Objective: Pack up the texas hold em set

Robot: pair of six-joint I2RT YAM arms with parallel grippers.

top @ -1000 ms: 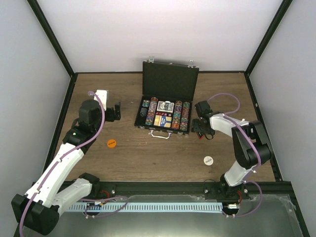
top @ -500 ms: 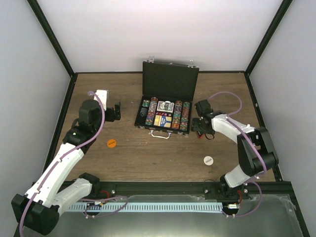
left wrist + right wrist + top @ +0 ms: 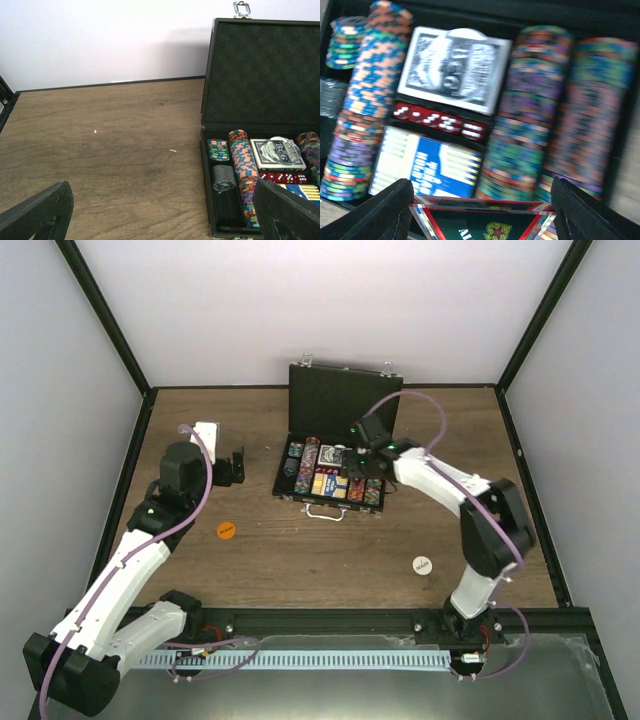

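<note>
The step looked best done by lowering the dark triangle [image 3: 482, 225] level into the case [image 3: 345, 405], over the card deck [image 3: 454, 64], and releasing only once it rested flat. Left of the case, the left gripper [image 3: 236, 466] stood wide open, empty. Above the case's tray, the right gripper [image 3: 362, 462], partly open, clamped the triangle's edges.

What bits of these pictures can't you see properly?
Right wrist view: the dark triangle is cut off by the bottom edge, so its lettering is incomplete.
Right wrist view: the chips are blurred, markings unclear.
Top view: print on the white disc and orange disc is too small.
Left wrist view: the case is cut off by the right edge.
</note>
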